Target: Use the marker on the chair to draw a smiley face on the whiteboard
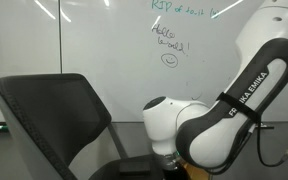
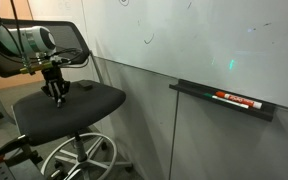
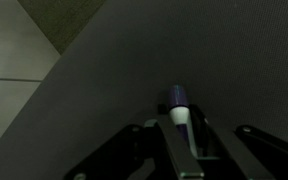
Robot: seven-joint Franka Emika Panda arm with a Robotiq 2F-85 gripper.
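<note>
The dark chair shows in both exterior views, its backrest (image 1: 54, 110) and its seat (image 2: 96, 98). My gripper (image 2: 58, 97) reaches down onto the seat's left part. In the wrist view the gripper (image 3: 180, 130) has its fingers partly open around a marker (image 3: 177, 101) with a white body and a purple-blue cap, which lies against the dark seat fabric (image 3: 134, 70). The whiteboard (image 1: 94, 45) carries green handwriting and a small black smiley (image 1: 169, 59). It also shows in an exterior view (image 2: 214, 40) to the right of the chair.
A tray (image 2: 194, 89) on the wall below the board holds a red-and-white marker (image 2: 236, 99). The chair's chrome base (image 2: 79, 160) and wheels stand on the floor. My arm (image 1: 219, 115) fills the right of an exterior view.
</note>
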